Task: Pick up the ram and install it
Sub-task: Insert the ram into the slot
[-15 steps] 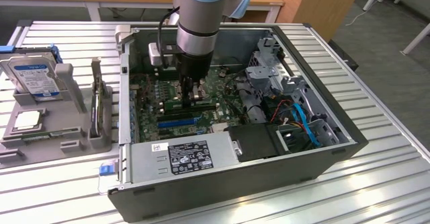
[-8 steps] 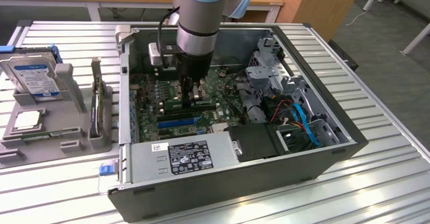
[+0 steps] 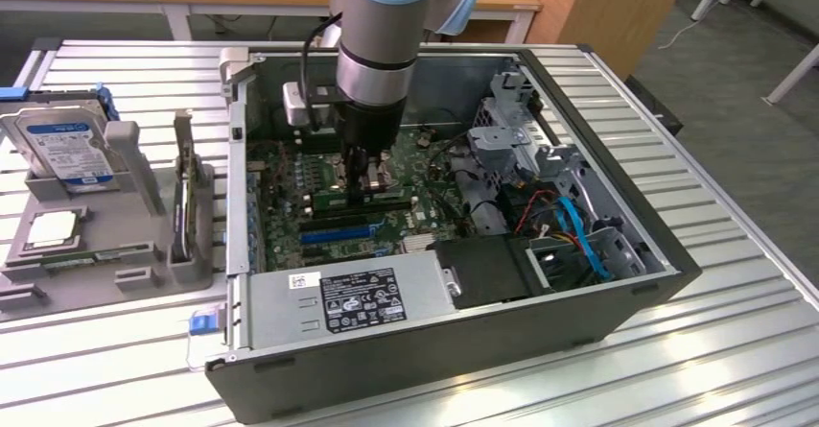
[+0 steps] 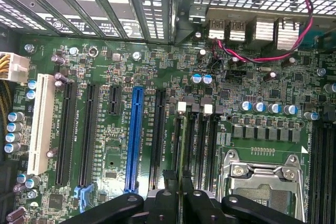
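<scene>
Where the arm reaches down into the open computer case (image 3: 423,360), the claw (image 3: 372,185) is clamped on the ram (image 4: 180,145), its 2 fingers (image 4: 169,195) pinching the thin green stick edge-on. The ram stands along a black slot on the motherboard (image 4: 105,66), at 12 o'clock from the power supply (image 3: 345,302) in the exterior view. A hard drive (image 3: 64,149) stands at 9 o'clock, outside the case.
</scene>
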